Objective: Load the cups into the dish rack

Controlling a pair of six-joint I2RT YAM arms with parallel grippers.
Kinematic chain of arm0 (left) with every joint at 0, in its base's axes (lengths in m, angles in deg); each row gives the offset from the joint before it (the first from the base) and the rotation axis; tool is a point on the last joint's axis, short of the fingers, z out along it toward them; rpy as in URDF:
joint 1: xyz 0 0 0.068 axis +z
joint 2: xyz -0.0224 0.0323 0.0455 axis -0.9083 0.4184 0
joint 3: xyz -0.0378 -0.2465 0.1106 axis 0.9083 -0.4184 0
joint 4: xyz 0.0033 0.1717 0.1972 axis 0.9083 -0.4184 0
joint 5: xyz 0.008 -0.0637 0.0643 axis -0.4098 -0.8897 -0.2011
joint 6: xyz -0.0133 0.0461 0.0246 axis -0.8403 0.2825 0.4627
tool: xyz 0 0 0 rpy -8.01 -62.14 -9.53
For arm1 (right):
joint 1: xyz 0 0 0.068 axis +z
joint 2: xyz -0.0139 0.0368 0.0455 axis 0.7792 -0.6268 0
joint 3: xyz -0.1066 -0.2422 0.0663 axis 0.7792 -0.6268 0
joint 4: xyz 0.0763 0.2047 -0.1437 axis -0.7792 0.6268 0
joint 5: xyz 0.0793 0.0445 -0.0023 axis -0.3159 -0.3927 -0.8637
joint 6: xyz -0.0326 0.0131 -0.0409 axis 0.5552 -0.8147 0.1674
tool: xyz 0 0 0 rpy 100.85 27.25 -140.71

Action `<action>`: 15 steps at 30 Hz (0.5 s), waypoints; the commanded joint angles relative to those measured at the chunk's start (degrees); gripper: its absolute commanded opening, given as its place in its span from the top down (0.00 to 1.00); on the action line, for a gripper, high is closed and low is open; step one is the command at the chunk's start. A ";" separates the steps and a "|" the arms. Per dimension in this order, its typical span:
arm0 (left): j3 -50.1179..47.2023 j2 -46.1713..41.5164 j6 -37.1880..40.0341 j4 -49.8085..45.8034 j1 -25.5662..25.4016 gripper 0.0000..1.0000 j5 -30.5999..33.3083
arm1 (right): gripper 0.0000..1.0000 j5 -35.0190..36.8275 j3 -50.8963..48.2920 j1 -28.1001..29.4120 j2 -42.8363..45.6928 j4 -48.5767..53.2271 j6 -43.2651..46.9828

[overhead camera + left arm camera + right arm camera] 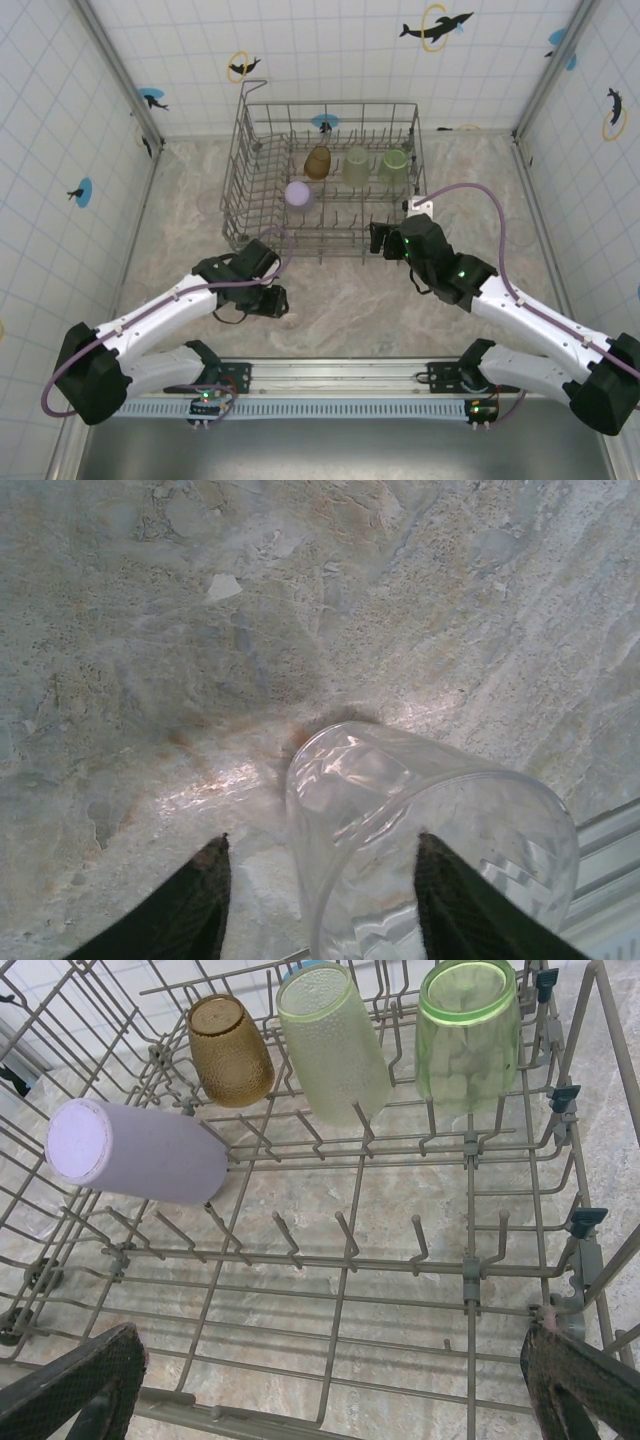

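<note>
A clear cup stands upright on the marble table, its mouth toward the left wrist camera. My left gripper straddles its near wall. One finger stands outside with a gap to the wall, and the other shows through the plastic. In the top view the left gripper is low, in front of the dish rack. In the rack sit a lavender cup, an amber cup and two pale green cups. My right gripper hangs open and empty at the rack's near edge.
Tiled walls close in the table on three sides. A metal rail runs along the near edge by the arm bases and shows at the corner of the left wrist view. The rack's front rows of tines hold nothing.
</note>
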 commanded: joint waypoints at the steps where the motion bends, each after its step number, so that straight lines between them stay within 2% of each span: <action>1: -0.58 0.91 -0.59 0.22 -0.52 0.61 1.79 | 0.00 -0.06 -0.98 -0.36 0.92 -2.54 -0.62; 3: -0.57 1.34 -0.83 0.45 -0.77 0.75 2.42 | 0.00 -0.04 -0.80 -0.32 0.87 -2.08 -0.53; 9: 0.10 2.61 -1.29 0.87 -1.35 1.00 3.65 | 0.00 0.23 -1.64 -0.36 2.08 -2.07 -0.71; 15: 4.76 3.18 -1.34 -1.12 -1.66 1.00 4.42 | 0.00 0.18 -2.37 -1.09 2.53 -2.24 -0.18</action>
